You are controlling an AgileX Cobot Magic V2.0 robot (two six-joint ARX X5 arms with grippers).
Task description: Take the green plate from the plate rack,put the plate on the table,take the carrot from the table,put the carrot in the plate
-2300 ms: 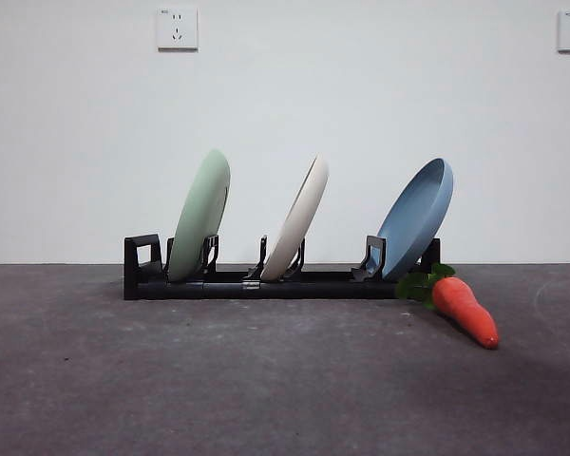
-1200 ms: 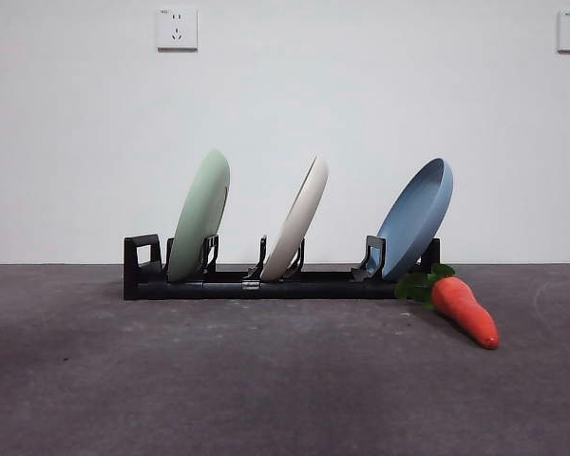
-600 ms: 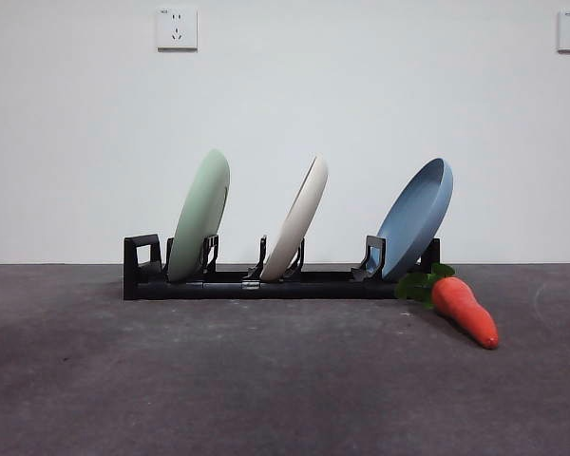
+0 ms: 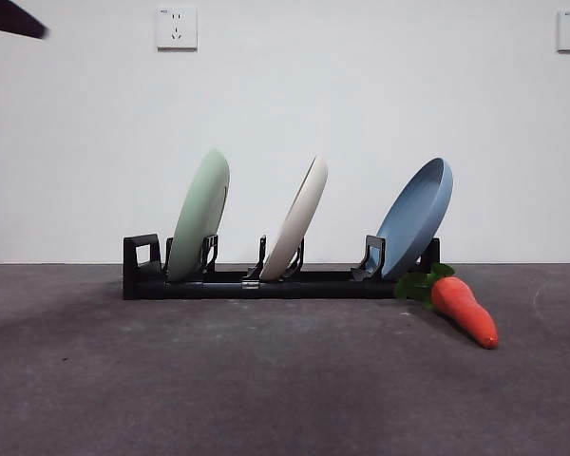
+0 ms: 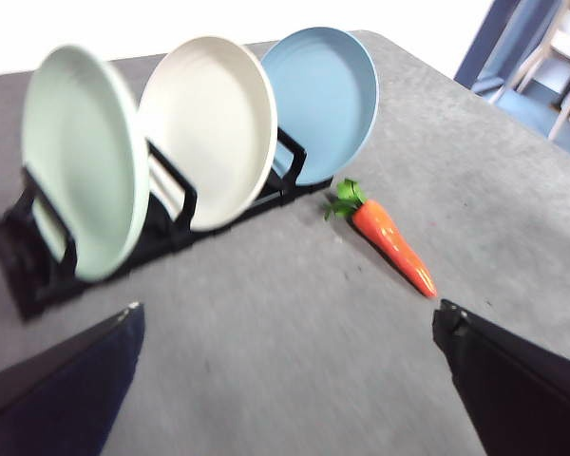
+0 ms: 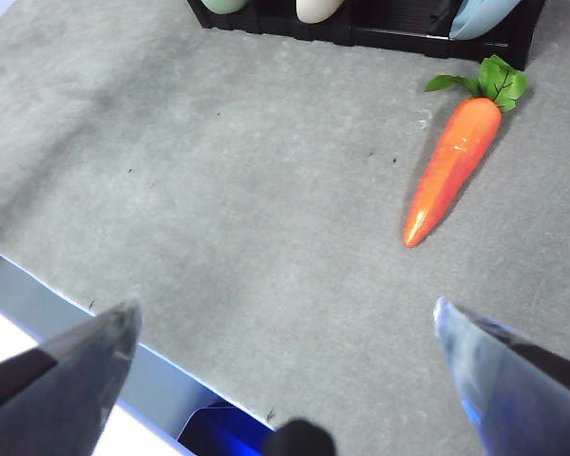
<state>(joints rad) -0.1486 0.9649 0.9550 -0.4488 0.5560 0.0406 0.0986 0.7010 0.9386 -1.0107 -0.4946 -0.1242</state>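
Note:
The green plate (image 4: 199,215) stands tilted in the left end of the plate rack (image 4: 266,282) on the table (image 4: 266,380). The carrot (image 4: 464,310) lies on the table by the rack's right end, its leaves toward the rack. My left gripper (image 5: 287,313) is open and empty. It hangs above the table in front of the rack, apart from the green plate (image 5: 76,161) and the carrot (image 5: 394,247). My right gripper (image 6: 287,309) is open and empty, above the table's near edge, with the carrot (image 6: 451,171) ahead of it.
A cream-white plate (image 4: 296,220) stands in the rack's middle and a blue plate (image 4: 414,218) at its right end. A black arm tip (image 4: 9,19) shows at the front view's top left corner. The table's edge (image 6: 85,304) runs under my right gripper.
A black arm tip has come into the top left corner of the front view. The plates, the rack and the carrot have not moved.

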